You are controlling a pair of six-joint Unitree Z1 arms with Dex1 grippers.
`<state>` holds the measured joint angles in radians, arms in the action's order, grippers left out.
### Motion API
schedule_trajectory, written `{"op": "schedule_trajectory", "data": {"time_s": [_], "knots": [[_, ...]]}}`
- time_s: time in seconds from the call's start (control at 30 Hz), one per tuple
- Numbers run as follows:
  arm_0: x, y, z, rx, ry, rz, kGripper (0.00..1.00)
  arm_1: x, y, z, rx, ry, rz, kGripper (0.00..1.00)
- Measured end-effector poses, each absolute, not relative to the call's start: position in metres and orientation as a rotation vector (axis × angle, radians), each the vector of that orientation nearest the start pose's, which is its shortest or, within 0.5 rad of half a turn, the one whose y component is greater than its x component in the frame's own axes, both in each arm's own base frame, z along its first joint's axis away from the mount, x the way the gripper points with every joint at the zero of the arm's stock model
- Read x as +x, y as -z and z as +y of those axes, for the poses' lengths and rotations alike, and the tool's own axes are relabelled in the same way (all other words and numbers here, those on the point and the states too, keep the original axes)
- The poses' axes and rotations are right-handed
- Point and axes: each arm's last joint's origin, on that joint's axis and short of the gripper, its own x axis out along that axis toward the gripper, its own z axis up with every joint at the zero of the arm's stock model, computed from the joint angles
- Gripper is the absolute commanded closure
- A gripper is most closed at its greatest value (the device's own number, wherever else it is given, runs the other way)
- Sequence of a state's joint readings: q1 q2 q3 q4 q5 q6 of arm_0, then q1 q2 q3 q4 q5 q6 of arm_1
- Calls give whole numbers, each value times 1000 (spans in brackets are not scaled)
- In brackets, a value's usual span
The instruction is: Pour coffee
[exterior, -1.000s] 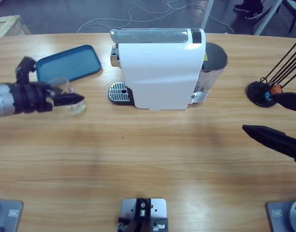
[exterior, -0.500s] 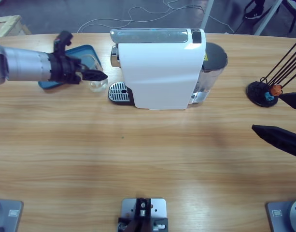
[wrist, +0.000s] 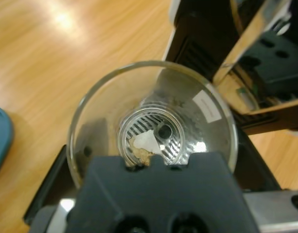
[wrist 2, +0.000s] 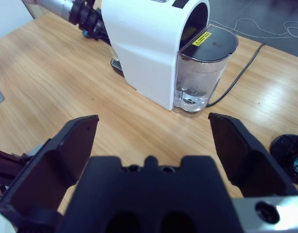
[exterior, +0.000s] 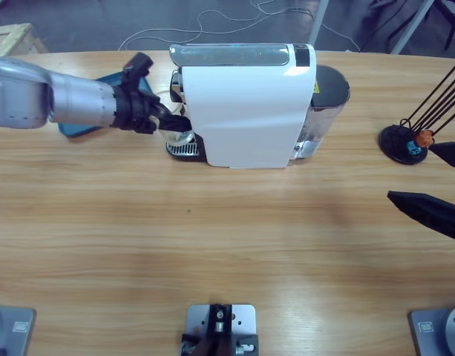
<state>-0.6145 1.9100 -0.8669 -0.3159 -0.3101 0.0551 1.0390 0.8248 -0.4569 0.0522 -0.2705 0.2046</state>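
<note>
Gripping a clear glass cup (wrist: pixel 151 126) over the coffee machine's (exterior: pixel 246 104) drip grate, left pincer (exterior: pixel 175 122); right pincer (wrist 2: pixel 153 141) gapes wide.

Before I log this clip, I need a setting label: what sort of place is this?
Most likely a robotics lab or workshop, not a kitchen. A white coffee machine stands on a long wooden table, white cables trail over a bare grey floor, and the left gripper holds a glass cup at the machine.
</note>
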Motion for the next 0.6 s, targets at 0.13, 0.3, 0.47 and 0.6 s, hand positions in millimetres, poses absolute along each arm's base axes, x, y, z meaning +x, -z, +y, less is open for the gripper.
{"op": "schedule_trajectory", "data": {"time_s": [0.13,0.3,0.47,0.6], "knots": [[287,-195,-223,166,908,727,18,59,-288,74,-69,-714,414,0],[285,-194,-224,169,912,733,18,59,-288,73,-70,-706,412,0],[275,-191,-217,193,919,745,18,59,-288,73,-70,-703,411,0],[261,-197,-208,209,929,734,18,59,-287,73,-70,-702,411,0]]}}
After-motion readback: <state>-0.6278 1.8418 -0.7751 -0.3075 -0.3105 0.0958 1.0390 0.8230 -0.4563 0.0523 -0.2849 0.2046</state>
